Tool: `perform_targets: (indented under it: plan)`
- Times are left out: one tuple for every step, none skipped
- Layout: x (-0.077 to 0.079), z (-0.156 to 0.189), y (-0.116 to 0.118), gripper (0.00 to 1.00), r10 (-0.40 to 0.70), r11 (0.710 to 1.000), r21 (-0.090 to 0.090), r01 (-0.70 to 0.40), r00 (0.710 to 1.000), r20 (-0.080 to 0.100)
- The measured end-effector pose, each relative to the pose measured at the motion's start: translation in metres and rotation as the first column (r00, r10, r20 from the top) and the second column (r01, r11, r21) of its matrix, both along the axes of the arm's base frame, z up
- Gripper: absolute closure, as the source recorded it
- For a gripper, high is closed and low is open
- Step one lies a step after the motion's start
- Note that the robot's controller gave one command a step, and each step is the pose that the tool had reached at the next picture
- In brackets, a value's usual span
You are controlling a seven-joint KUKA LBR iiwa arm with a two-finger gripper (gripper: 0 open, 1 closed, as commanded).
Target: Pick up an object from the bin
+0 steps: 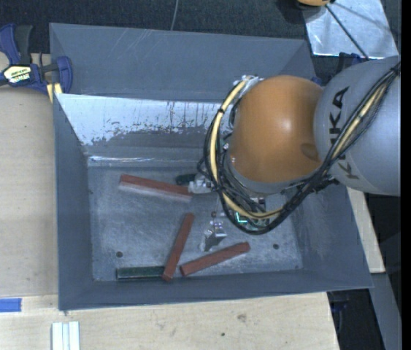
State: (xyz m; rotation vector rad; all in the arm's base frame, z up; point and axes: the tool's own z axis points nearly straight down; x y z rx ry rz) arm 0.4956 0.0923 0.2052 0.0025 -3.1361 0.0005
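My gripper (214, 232) hangs low over the middle of the bin floor, mostly hidden under the arm's orange dome. Just below it lies a reddish-brown stick (214, 259), slanting up to the right. To its left a second brown stick (179, 245) lies steeply diagonal. A third brown stick (154, 188) lies nearly level at the back left, its right end stopping short of the dome's edge. Nothing shows held in the gripper.
A dark green stick (139, 273) lies along the front wall, touching the diagonal stick's lower end. The arm and its cables cover the bin's right half. The left part of the floor is bare grey metal.
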Motion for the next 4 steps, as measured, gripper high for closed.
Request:
perform_targets:
  plan:
    - [0.002,0.003,0.0,0.0,-0.002,1.0,0.001,0.002,1.0,0.008]
    - [0.002,-0.021,-0.003,0.0,0.128,0.992,0.001,-0.128,0.992,0.016]
    - [0.045,-0.126,-0.029,1.0,0.297,0.955,0.0,-0.297,0.954,0.039]
    - [0.045,-0.126,-0.029,1.0,0.296,0.955,0.0,-0.296,0.954,0.039]
